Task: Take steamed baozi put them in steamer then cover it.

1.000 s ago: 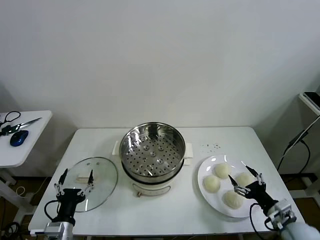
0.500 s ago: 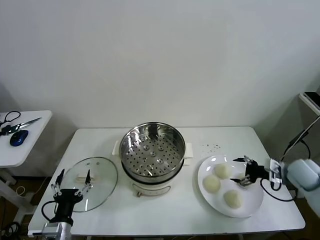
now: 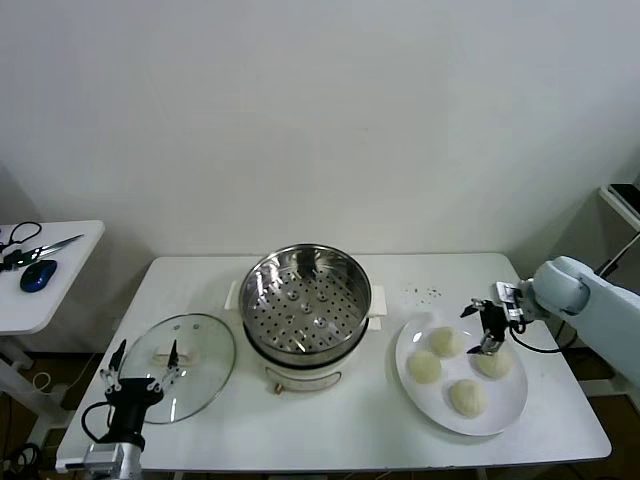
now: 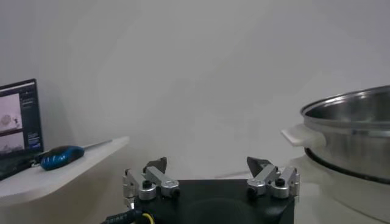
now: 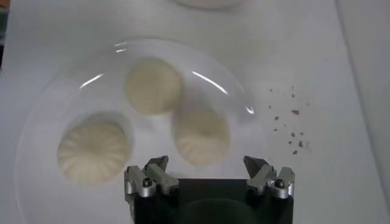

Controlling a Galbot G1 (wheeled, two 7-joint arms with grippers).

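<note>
Even, bright, diffuse light is cast from overhead; only soft, faint shadows are seen. Curved glare streaks are shown on the flat white round plate (image 5: 36,122) ahead of the right gripper (image 5: 209,172), with slight softness throughout

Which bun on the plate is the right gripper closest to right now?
The bun on the plate's right side, farthest from the steamer. The open right gripper hangs just above it; the other three lie farther left or nearer the table's front edge.
</note>
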